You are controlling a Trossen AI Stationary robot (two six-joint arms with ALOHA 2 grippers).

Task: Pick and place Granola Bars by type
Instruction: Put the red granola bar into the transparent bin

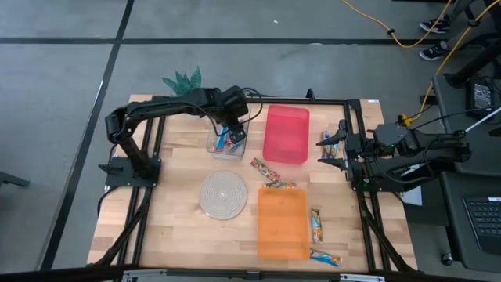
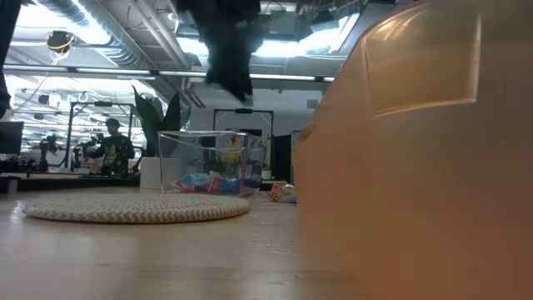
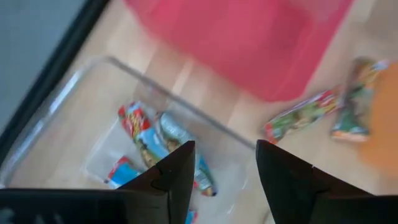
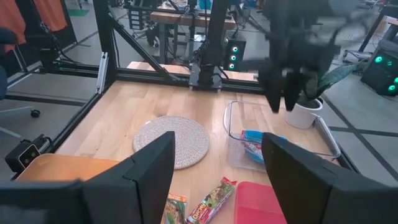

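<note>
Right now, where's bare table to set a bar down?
Free: near-left corner, bounded by the woven mat and orange bin; also left of the clear bin. Crowded: between the red bin and orange bin, where loose granola bars lie, and the strip right of the orange bin.

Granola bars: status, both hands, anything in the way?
Left hand open above clear bin, empty. Right hand open, parked at table's right edge. Bars in clear bin; others loose around orange bin. Nothing blocking.

Even overhead light is washing the counter (image 1: 180,227), casting only soft shadows. Ceiling lamps (image 2: 291,42) are glaring in the low view, where the near orange bin (image 2: 416,167) is looming blurred. The left wrist view is smearing with motion.
</note>
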